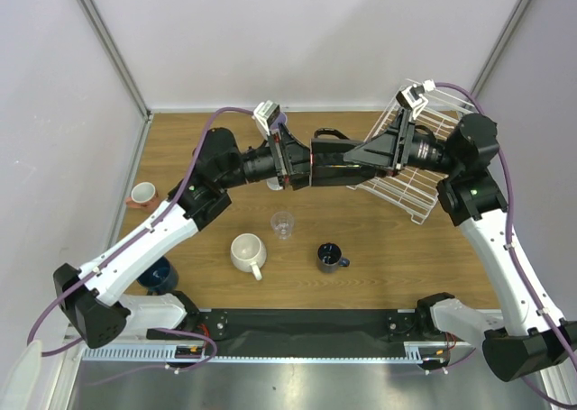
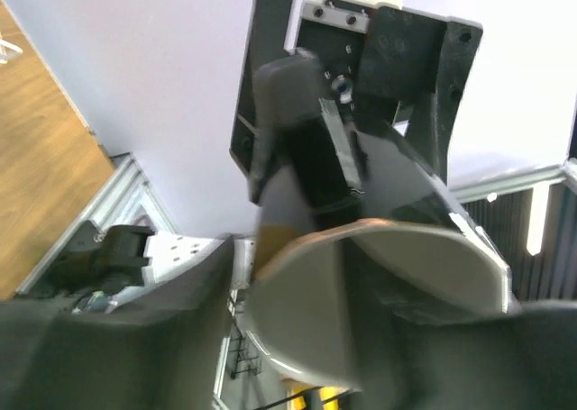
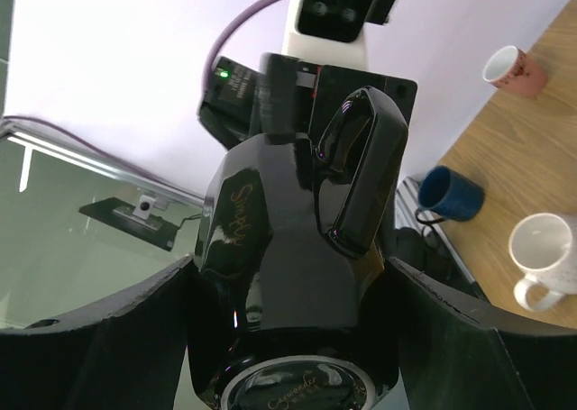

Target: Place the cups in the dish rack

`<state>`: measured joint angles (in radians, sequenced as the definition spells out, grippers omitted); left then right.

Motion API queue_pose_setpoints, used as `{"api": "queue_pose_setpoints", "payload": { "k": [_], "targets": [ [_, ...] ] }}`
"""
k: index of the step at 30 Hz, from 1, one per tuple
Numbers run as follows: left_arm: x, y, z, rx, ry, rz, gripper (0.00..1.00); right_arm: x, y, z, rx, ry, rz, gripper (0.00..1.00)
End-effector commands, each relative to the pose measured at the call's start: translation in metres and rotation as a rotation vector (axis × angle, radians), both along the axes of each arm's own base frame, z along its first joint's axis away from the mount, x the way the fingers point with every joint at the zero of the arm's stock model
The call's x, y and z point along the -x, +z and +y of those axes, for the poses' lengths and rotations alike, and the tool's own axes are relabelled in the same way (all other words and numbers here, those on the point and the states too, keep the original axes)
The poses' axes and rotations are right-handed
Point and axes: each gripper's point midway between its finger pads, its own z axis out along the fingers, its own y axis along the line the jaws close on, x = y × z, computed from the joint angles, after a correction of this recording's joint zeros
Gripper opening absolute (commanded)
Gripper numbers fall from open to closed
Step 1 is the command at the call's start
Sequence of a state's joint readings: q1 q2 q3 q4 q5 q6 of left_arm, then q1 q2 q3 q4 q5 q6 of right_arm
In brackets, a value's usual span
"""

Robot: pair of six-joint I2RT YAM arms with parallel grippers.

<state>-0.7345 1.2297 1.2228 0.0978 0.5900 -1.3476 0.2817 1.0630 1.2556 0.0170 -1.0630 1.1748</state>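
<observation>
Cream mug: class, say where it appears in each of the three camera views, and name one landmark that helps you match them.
Top external: cream mug stands on the table, left of centre, towards the near edge.
Left wrist: not in it.
Right wrist: at the right edge, low down.
Shared landmark: small terracotta cup, seen top right in the right wrist view.

Overhead, the right arm (image 1: 469,144) is covering the middle of the dish rack (image 1: 401,194), and the left arm (image 1: 144,239) is hiding part of the navy cup (image 1: 162,277). The left gripper (image 2: 311,356) is smearing into dark blur in its own view, its hold unreadable. The right wrist view's lower edge is cropping the black mug (image 3: 288,248).
</observation>
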Motion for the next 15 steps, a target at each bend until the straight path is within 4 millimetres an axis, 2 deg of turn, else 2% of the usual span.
{"api": "queue_pose_setpoints", "payload": {
  "k": [1, 2, 4, 5, 6, 7, 8, 9, 11, 12, 13, 14, 15],
  "targets": [
    [0.001, 0.008, 0.014, -0.002, 0.018, -0.054, 0.6, 0.003, 0.018, -0.001, 0.0, -0.013, -0.112, 0.0],
    [-0.001, 0.002, 0.018, -0.028, 0.033, -0.078, 0.76, -0.003, 0.011, -0.001, 0.027, -0.031, -0.056, 0.0],
    [-0.012, -0.019, 0.028, -0.074, 0.076, -0.059, 0.87, -0.009, 0.006, -0.003, 0.048, -0.052, -0.054, 0.0],
    [-0.014, -0.023, 0.034, -0.081, 0.094, -0.064, 0.9, -0.013, 0.002, -0.005, 0.059, -0.067, -0.032, 0.0],
    [-0.013, -0.03, 0.043, -0.102, 0.112, -0.041, 0.93, -0.018, -0.001, -0.007, 0.066, -0.085, -0.021, 0.0],
    [-0.023, -0.044, 0.055, -0.124, 0.159, -0.017, 0.97, -0.023, -0.007, -0.009, 0.083, -0.102, -0.007, 0.0],
    [-0.026, -0.049, 0.064, -0.139, 0.185, -0.028, 0.99, -0.026, -0.01, -0.013, 0.094, -0.119, -0.005, 0.0],
    [-0.021, -0.053, 0.077, -0.165, 0.215, -0.021, 0.99, -0.039, -0.012, -0.02, 0.104, -0.167, 0.006, 0.0],
    [-0.03, -0.063, 0.097, -0.228, 0.286, -0.066, 1.0, -0.056, -0.025, -0.031, 0.137, -0.23, 0.051, 0.0],
    [-0.028, -0.076, 0.105, -0.29, 0.296, -0.033, 1.0, -0.073, -0.035, -0.042, 0.151, -0.287, 0.089, 0.0],
    [-0.029, -0.069, 0.115, -0.309, 0.323, -0.062, 1.0, -0.087, -0.048, -0.052, 0.175, -0.359, 0.144, 0.0],
    [-0.031, -0.071, 0.121, -0.358, 0.342, -0.118, 1.0, -0.102, -0.061, -0.063, 0.215, -0.423, 0.16, 0.0],
    [-0.026, -0.081, 0.127, -0.419, 0.344, -0.097, 1.0, -0.122, -0.072, -0.076, 0.247, -0.489, 0.2, 0.0]
  ]
}}
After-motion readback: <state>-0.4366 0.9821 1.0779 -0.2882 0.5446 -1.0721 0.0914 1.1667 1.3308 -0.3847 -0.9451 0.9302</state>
